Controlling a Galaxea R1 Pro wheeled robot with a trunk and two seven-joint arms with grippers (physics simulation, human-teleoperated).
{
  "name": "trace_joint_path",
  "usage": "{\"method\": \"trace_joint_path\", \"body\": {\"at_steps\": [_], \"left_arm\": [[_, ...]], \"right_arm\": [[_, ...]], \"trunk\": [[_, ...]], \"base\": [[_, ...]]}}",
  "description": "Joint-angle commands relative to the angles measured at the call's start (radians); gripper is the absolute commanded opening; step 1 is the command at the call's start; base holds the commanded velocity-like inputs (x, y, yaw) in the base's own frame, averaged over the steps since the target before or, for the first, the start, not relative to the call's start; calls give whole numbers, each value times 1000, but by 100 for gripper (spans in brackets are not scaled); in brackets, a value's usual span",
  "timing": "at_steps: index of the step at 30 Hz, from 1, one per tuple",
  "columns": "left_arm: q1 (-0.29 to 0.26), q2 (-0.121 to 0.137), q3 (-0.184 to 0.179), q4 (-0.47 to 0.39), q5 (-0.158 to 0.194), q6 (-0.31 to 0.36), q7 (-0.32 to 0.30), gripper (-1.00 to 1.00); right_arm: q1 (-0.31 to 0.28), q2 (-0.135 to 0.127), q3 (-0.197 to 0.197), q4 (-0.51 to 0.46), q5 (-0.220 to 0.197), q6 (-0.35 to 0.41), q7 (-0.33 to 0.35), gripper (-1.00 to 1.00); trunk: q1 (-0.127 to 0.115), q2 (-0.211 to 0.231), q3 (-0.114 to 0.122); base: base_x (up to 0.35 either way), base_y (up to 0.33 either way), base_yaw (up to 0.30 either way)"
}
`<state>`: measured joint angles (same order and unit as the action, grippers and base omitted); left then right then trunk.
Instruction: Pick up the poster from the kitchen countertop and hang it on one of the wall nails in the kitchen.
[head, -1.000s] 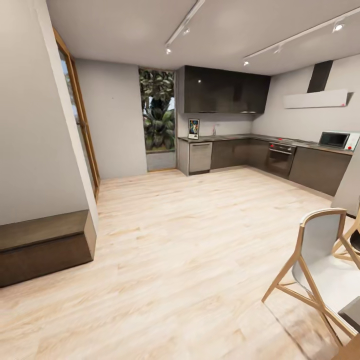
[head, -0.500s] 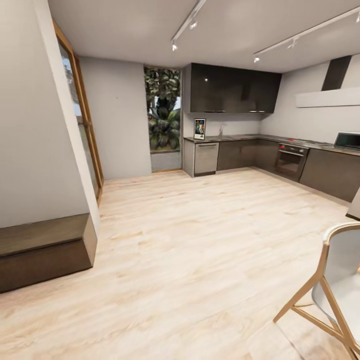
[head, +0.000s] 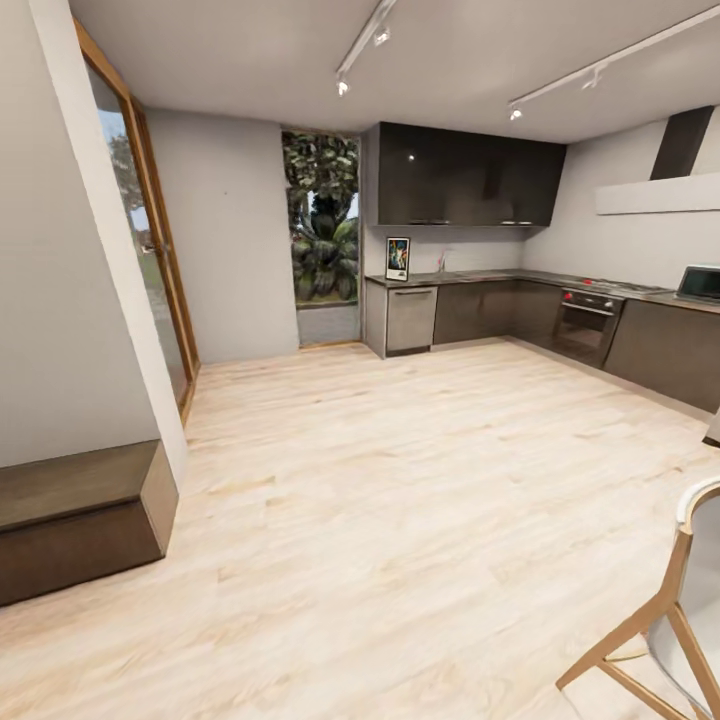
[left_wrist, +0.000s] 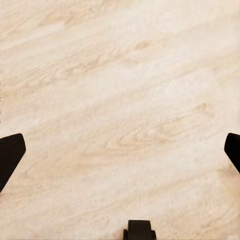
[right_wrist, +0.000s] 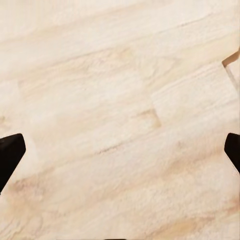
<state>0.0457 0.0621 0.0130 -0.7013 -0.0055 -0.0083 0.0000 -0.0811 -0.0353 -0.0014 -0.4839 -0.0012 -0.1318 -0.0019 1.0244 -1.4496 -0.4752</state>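
Observation:
The poster (head: 397, 258) stands upright at the left end of the grey kitchen countertop (head: 480, 276), far across the room, leaning against the pale wall under the dark upper cabinets. At this distance it is a small framed rectangle with colourful figures. A wall nail is too small to make out on the grey wall (head: 225, 240). My left gripper (left_wrist: 120, 152) hangs open over bare wooden floor, its dark fingertips (left_wrist: 10, 152) wide apart. My right gripper (right_wrist: 120, 150) is also open over the floor, with nothing between its fingers.
A low dark wooden bench (head: 75, 510) juts out from the wall corner at the near left. A wooden-legged chair (head: 665, 620) sits at the bottom right. A glass door (head: 140, 250), a silver dishwasher (head: 411, 318) and an oven (head: 585, 318) line the far sides, beyond the light plank floor (head: 400, 480).
The whole head view has shifted, so the camera has moved: the chair has slid out towards the bottom right and the microwave towards the right edge. The poster stays on the countertop.

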Motion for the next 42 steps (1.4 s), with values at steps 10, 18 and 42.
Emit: {"method": "trace_joint_path", "body": {"at_steps": [10, 18, 42], "left_arm": [[0, 12, 1, -1, 0, -1, 0, 100], [0, 13, 1, -1, 0, -1, 0, 100], [0, 13, 1, -1, -1, -1, 0, 100]], "right_arm": [[-1, 0, 0, 1, 0, -3, -1, 100], [0, 0, 0, 1, 0, -3, -1, 100], [-1, -1, 3, 60, 4, -5, -1, 100]], "trunk": [[1, 0, -1], [1, 0, -1], [1, 0, -1]], "base": [[325, -15, 0], [330, -1, 0], [330, -28, 0]]}}
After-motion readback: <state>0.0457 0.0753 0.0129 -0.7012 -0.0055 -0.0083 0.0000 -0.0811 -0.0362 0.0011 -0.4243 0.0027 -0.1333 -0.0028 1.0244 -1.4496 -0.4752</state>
